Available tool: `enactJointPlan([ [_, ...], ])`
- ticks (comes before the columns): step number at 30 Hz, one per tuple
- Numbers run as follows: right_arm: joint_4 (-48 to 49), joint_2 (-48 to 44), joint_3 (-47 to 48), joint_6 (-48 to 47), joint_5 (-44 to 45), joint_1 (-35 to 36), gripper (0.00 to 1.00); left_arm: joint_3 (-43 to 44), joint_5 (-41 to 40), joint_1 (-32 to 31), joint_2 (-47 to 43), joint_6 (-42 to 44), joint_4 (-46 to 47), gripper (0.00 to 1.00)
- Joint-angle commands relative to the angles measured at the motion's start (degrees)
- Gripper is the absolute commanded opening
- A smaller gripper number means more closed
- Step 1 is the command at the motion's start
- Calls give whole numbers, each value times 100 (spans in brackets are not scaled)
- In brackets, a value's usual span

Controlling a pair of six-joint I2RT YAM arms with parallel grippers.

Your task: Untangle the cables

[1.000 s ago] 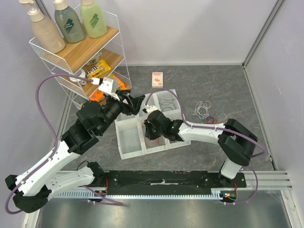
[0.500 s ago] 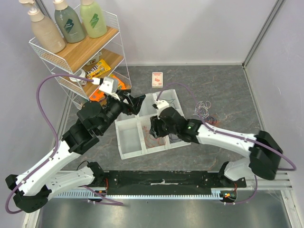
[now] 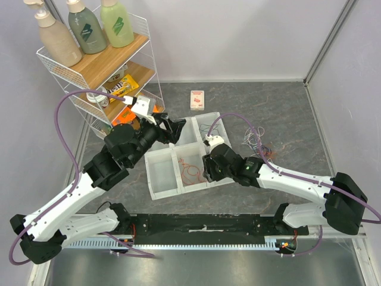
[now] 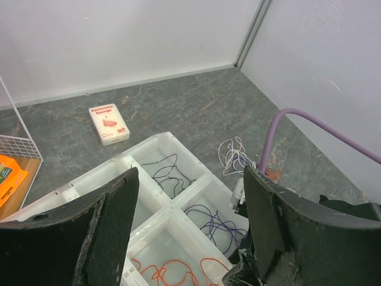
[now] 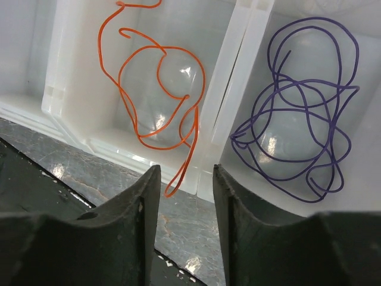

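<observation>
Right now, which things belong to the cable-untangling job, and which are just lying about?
Job: orange cable, purple cable, black cable, loose tangle on the table, divided tray.
Lying about: sponge box, shelf rack, pump bottles.

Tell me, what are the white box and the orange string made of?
The white tray looks like glossy, slightly see-through plastic: light glints on its floor. The orange cable seems a thin plastic-coated wire, smooth, holding springy loops.
</observation>
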Motion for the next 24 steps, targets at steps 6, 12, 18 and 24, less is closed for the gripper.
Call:
enactJointPlan([
  [6,529,60,100,202,-227,33,17,77,88,10,142,36,119,77],
  [12,468,147,284,140,-219,42,10,147,69,2,195,45,40,77],
  [18,1231,568,319,255,-465,42,3,103,166,10,169,1,93,77],
  [24,1699,1745,951,-114,-175,33,3,130,210,10,213,9,58,77],
])
